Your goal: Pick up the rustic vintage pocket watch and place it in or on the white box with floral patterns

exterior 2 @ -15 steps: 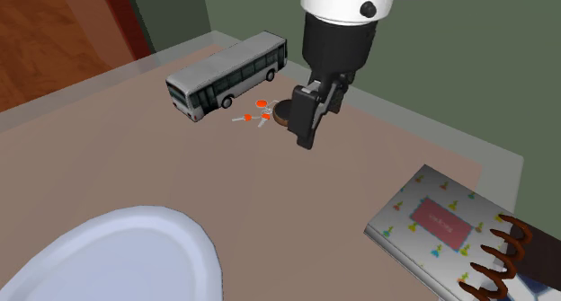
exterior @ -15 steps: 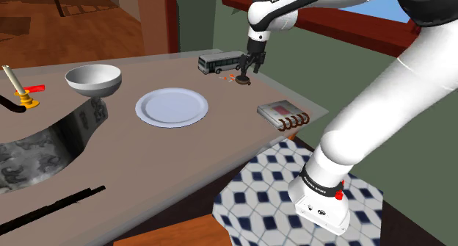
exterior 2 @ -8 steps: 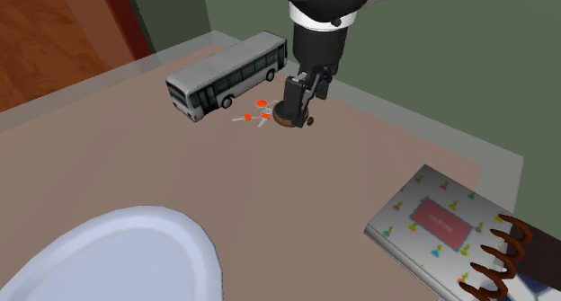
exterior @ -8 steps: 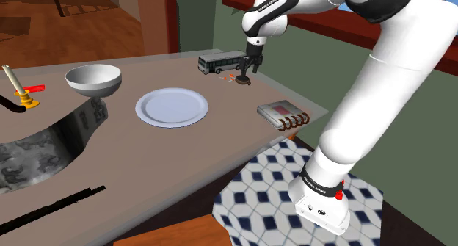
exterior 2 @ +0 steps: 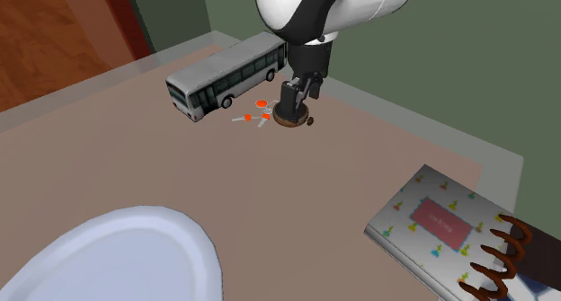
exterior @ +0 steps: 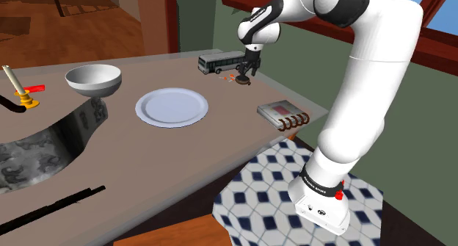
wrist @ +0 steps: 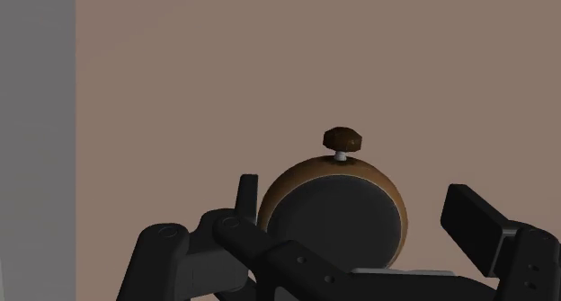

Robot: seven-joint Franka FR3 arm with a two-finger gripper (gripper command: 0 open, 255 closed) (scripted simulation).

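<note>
Lowered since a second ago, the fingers (wrist: 475,220) now stand spread on either side of the pocket watch (wrist: 333,209), pinching nothing. Brown-rimmed and dark-faced, it lies flat on the table (exterior 2: 90,164) near a far corner, just beside small orange bits (exterior 2: 261,103) and a toy bus (exterior 2: 229,75). A spiral notebook (exterior: 282,114) sits by the table's edge, a white plate (exterior: 172,106) mid-table, and a grey-patterned curved object well apart at the opposite end.
</note>
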